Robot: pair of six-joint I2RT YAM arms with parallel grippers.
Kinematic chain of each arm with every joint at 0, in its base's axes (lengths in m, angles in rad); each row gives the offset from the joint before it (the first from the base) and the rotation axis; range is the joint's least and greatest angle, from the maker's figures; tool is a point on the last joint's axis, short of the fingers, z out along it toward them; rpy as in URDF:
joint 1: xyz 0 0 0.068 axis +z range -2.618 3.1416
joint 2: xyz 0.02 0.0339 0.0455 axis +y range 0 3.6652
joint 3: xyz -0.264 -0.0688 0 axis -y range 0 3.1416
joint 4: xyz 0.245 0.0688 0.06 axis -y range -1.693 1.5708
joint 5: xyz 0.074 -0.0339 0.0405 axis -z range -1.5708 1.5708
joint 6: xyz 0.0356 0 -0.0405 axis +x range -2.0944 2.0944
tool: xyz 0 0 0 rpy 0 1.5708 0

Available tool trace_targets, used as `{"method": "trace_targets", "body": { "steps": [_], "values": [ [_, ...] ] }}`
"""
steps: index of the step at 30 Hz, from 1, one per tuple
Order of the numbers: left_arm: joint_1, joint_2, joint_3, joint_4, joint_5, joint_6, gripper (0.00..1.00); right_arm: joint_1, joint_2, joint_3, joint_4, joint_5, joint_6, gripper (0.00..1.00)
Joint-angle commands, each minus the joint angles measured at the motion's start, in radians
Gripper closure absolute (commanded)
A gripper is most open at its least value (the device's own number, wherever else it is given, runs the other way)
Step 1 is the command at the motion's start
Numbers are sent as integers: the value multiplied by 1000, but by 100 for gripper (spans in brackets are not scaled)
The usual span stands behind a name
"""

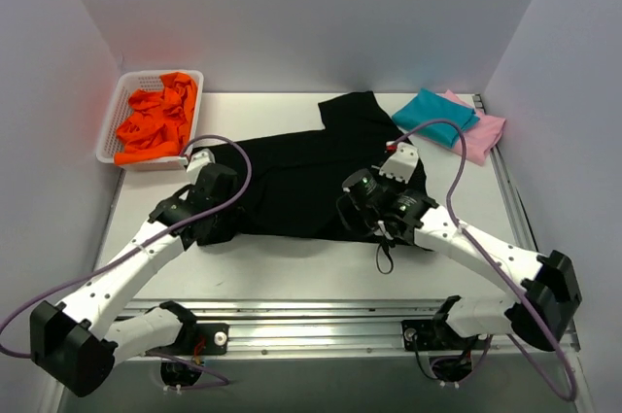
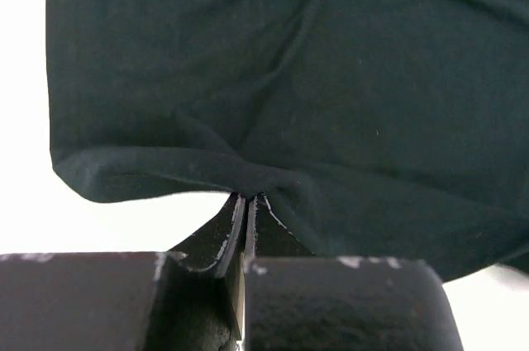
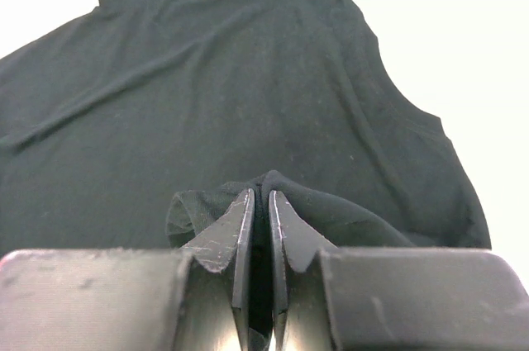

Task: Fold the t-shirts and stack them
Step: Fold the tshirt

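The large black t-shirt [image 1: 292,185] lies spread across the middle of the table. My left gripper [image 1: 216,207] is shut on its near left edge; the left wrist view shows the jaws [image 2: 249,199] pinching the hem of the black cloth [image 2: 289,78]. My right gripper [image 1: 362,211] is shut on the shirt's near right edge; the right wrist view shows a bunched fold gripped between the jaws [image 3: 259,196] with black cloth [image 3: 223,87] beyond. A folded teal shirt [image 1: 434,117] lies on a pink shirt [image 1: 484,133] at the far right.
A white basket [image 1: 115,124] holding orange cloth [image 1: 155,123] stands at the far left. White walls close in the table on three sides. A metal rail [image 1: 311,321] runs along the near edge by the arm bases.
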Motion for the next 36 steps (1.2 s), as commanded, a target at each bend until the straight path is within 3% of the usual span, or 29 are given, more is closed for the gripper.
{"method": "trace_targets", "body": {
  "steps": [1, 4, 5, 6, 7, 9, 11, 13, 18, 25, 30, 36],
  "values": [
    [99, 61, -11, 149, 123, 79, 98, -122, 104, -25, 190, -121, -147, 100],
    [260, 178, -25, 239, 232, 130, 98, -226, 277, 28, 270, -253, -201, 100],
    [309, 286, -16, 255, 269, 163, 98, -283, 384, 60, 272, -279, -211, 98],
    [351, 351, 33, 272, 319, 180, 98, -309, 441, 143, 266, -285, -233, 83],
    [430, 491, 73, 260, 346, 197, 97, -332, 497, 200, 249, -284, -243, 61],
    [468, 596, 180, 238, 398, 197, 47, -397, 661, 392, 142, -295, -263, 15],
    [468, 652, 222, 238, 366, 171, 8, -411, 732, 487, 96, -273, -273, 0],
    [469, 613, 234, 250, 367, 168, 4, -411, 724, 534, 71, -220, -278, 0],
    [460, 370, 185, 200, 209, 168, 6, -415, 576, 513, 10, -151, -264, 0],
    [347, -84, -79, 141, 162, 75, 6, -414, 202, 191, 16, -167, -209, 0],
    [310, -164, -212, 117, 211, 55, 6, -417, -24, -49, 77, -281, -192, 0],
    [310, -150, -277, 86, 142, 53, 5, -435, -133, -186, 144, -423, -213, 0]
  ]
}}
